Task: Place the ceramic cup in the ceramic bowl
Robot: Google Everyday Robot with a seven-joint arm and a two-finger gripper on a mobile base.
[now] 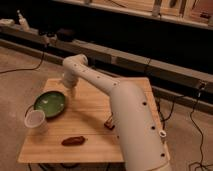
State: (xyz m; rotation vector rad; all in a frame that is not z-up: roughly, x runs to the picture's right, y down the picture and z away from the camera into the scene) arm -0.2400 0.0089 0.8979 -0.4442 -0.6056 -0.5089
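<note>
Gripper: I see the gripper point(70, 90) hanging down from the wrist at the far left part of the table, just beside the far right rim of the bowl. Its jaws stand spread and I see nothing between them.
Arm: the arm point(122, 105) is a thick, smooth white tube with a matte shell and small dark dots along its side. It rises from the near right corner and bends at a rounded elbow above the table's far edge.
Ceramic cup: the ceramic cup point(36, 121) is a small pale white round vessel with a wide mouth, tapering slightly toward its base. It stands upright on the near left part of the table, just beside the bowl's near left rim; I cannot tell whether the two touch. It is well apart from the gripper.
Ceramic bowl: the ceramic bowl point(50, 104) is shallow, round and glossy green with a darker rim. It sits flat on the left side of the table, and I see nothing in it.
Table: the table point(92, 150) is a square top of light wood with plank lines and a visible grain.
Brown thing: a brown oblong lump point(73, 141) with a dull surface lies near the front edge, right of the cup.
Small dark piece: a small reddish-dark piece point(108, 123) lies close against the arm's lower part; I cannot tell what it is.
Floor: dark cables point(27, 67) trail over the grey floor.
</note>
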